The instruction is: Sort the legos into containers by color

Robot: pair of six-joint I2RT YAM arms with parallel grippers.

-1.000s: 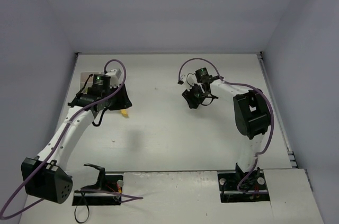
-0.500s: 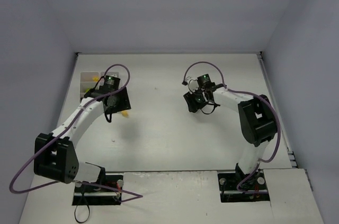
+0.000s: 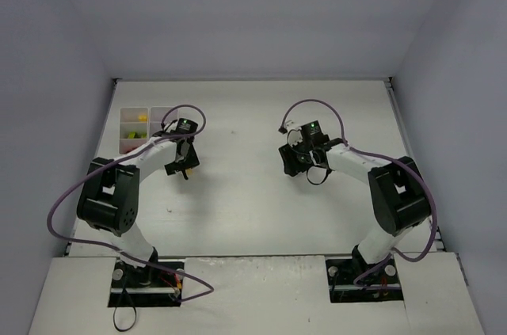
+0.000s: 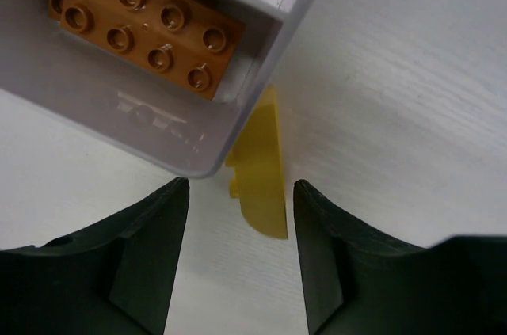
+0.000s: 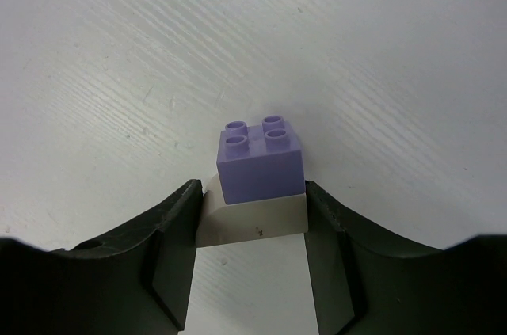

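Observation:
The white tray (image 3: pixel 135 110) sits at the far left with yellow and green legos in its compartments. In the left wrist view its corner (image 4: pixel 202 157) holds a brown-orange brick (image 4: pixel 142 22). A yellow lego (image 4: pixel 261 169) lies on the table against that corner. My left gripper (image 4: pixel 242 192) (image 3: pixel 184 167) is open, its tips on either side of the yellow piece's near end without touching it. My right gripper (image 5: pixel 252 200) (image 3: pixel 290 162) is shut on a white sloped brick (image 5: pixel 253 220) with a lilac brick (image 5: pixel 261 157) stacked on top, over the table's middle.
White walls (image 3: pixel 87 129) close in the table on the left, back and right. The left arm's elbow (image 3: pixel 107 196) stands near the left wall, the right arm's elbow (image 3: pixel 400 196) at the right. Bare tabletop (image 3: pixel 238 184) lies between the arms.
My left gripper has come down beside the tray's corner and opened wider; its arm folded back toward the base. My right gripper drifted slightly right and nearer, still holding its stacked bricks.

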